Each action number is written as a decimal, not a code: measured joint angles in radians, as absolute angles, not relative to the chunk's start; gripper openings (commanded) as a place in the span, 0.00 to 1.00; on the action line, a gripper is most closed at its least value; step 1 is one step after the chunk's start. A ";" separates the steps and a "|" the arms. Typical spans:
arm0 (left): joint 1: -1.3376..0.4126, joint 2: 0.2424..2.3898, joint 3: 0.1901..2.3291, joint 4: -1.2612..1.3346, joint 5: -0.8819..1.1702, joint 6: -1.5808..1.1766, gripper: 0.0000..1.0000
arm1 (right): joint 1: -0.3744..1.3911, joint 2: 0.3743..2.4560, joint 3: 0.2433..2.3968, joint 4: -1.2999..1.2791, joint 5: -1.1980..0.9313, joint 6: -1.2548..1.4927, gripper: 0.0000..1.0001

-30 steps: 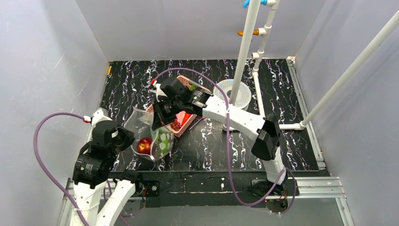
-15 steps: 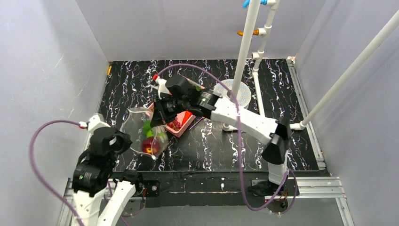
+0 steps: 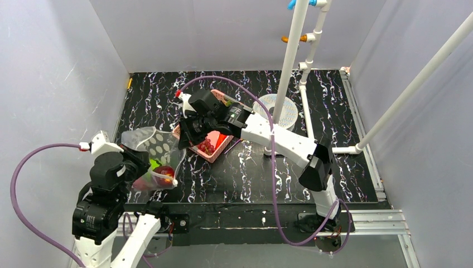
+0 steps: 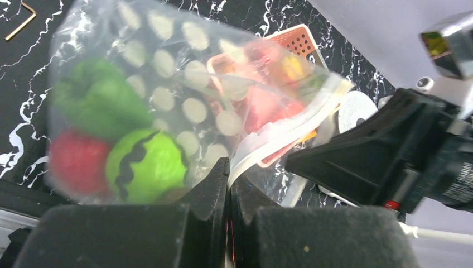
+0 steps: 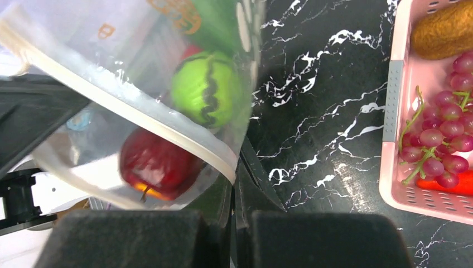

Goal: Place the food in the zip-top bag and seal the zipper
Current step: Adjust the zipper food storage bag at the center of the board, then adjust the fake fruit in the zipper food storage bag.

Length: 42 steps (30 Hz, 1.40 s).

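The clear dotted zip-top bag (image 3: 151,153) hangs btwn both arms over the near-left part of the black marbled table (image 3: 279,173). My left gripper (image 4: 228,173) has its jaws pressed together on the bag's edge, w/ no gap showing btwn the fingers. My right gripper (image 5: 234,178) is likewise clamped on a corner of the bag, right at the zipper (image 5: 139,120), a pale strip running diagonally across the right wrist view. I can't tell whether the zipper is sealed; it's blurred in both wrist views.

Inside the bag are a red apple (image 5: 156,162), a green striped ball (image 5: 206,95) and a green bell pepper (image 4: 95,97). The bell pepper is smeared in the left wrist view and cut off at the top of the right wrist view. From above, only a red-and-green patch shows thru the plastic.

The pink basket (image 5: 393,111) sits just right of the bag, partly hidden under the right arm from above. It holds purple grapes (image 5: 440,151) and a brown-orange fruit (image 5: 446,30) cut off by the frame's top. There's also a red-orange piece (image 5: 452,184) clipped at the right edge; chili or carrot, I can't tell. A white perforated disc (image 3: 291,116) lies farther right, partly behind a white pipe (image 3: 293,50).
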<state>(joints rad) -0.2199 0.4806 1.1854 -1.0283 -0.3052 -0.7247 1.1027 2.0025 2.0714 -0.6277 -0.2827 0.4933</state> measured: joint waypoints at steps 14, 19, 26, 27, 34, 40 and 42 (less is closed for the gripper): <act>-0.220 0.477 1.090 -1.027 -0.325 -0.718 0.00 | 1.105 1.988 2.097 -0.631 -0.291 0.477 0.01; -0.220 0.505 1.083 -1.026 -0.322 -0.729 0.00 | 1.106 1.973 2.093 -0.623 -0.299 0.473 0.15; -0.220 0.480 1.021 -1.026 -0.313 -0.796 0.00 | 1.106 1.957 2.069 -0.649 -0.281 0.440 0.81; -0.220 0.473 1.014 -1.026 -0.313 -0.808 0.00 | 1.106 1.948 2.052 -0.653 -0.265 0.427 0.87; -0.220 0.463 0.993 -1.010 -0.303 -0.867 0.00 | 1.117 1.675 1.683 -0.614 -0.150 0.329 0.95; -0.220 0.474 0.993 -0.985 -0.303 -0.875 0.00 | 1.245 1.396 1.335 -0.424 -0.090 0.268 0.89; -0.220 0.477 0.993 -0.980 -0.303 -0.875 0.00 | 1.296 1.394 1.295 -0.382 -0.078 0.252 0.86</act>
<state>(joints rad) -0.2199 0.4774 0.9932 -0.9802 -0.3027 -0.8751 1.2961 1.3935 1.2946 -0.3821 -0.0784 0.2519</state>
